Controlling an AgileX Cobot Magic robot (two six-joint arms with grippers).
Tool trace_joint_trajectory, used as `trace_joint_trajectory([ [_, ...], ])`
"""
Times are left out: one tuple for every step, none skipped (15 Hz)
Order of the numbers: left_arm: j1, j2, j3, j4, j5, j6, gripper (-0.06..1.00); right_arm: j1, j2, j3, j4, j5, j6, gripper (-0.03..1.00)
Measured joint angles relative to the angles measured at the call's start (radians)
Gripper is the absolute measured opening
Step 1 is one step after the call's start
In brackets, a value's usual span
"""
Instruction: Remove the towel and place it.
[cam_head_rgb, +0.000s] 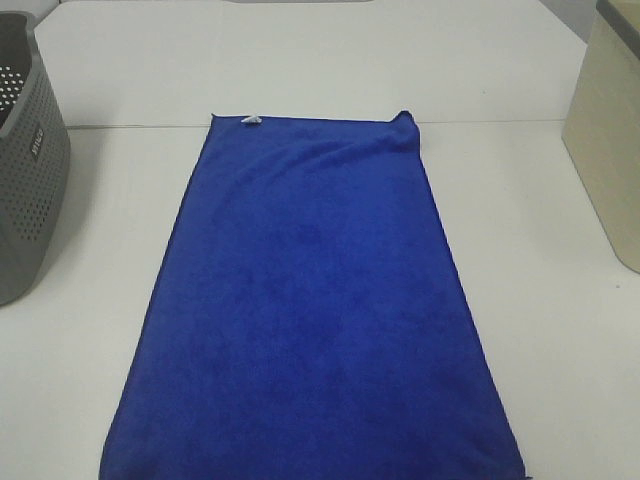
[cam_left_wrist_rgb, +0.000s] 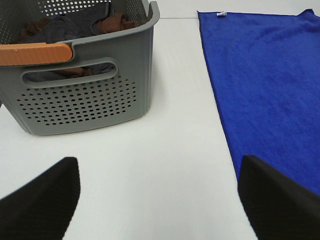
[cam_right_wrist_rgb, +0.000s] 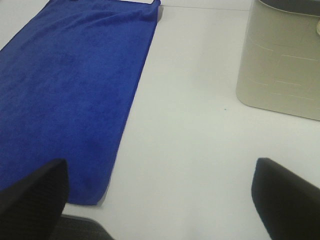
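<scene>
The royal-blue towel (cam_head_rgb: 310, 310) lies spread flat on the white table, long side running from the far seam to the near edge, with a small white tag (cam_head_rgb: 251, 120) at its far left corner. It also shows in the left wrist view (cam_left_wrist_rgb: 270, 85) and the right wrist view (cam_right_wrist_rgb: 70, 90). My left gripper (cam_left_wrist_rgb: 160, 200) is open and empty over bare table between the grey basket and the towel. My right gripper (cam_right_wrist_rgb: 160, 200) is open and empty over bare table, just right of the towel's near right corner. Neither gripper shows in the exterior view.
A grey perforated basket (cam_head_rgb: 30, 170) stands at the left edge; in the left wrist view it (cam_left_wrist_rgb: 85, 100) holds brown and grey clothes and has an orange handle (cam_left_wrist_rgb: 35, 54). A beige bin (cam_head_rgb: 610, 130) stands at the right, also in the right wrist view (cam_right_wrist_rgb: 280, 65).
</scene>
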Motion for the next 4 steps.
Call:
trace_joint_trajectory([
  [0.000,0.000,0.000,0.000,0.000,0.000,0.79,0.000,0.000,0.000,0.000,0.000,0.000,0.95],
  [0.000,0.000,0.000,0.000,0.000,0.000,0.79,0.000,0.000,0.000,0.000,0.000,0.000,0.95],
  [0.000,0.000,0.000,0.000,0.000,0.000,0.79,0.000,0.000,0.000,0.000,0.000,0.000,0.95],
  [0.000,0.000,0.000,0.000,0.000,0.000,0.79,0.000,0.000,0.000,0.000,0.000,0.000,0.95],
])
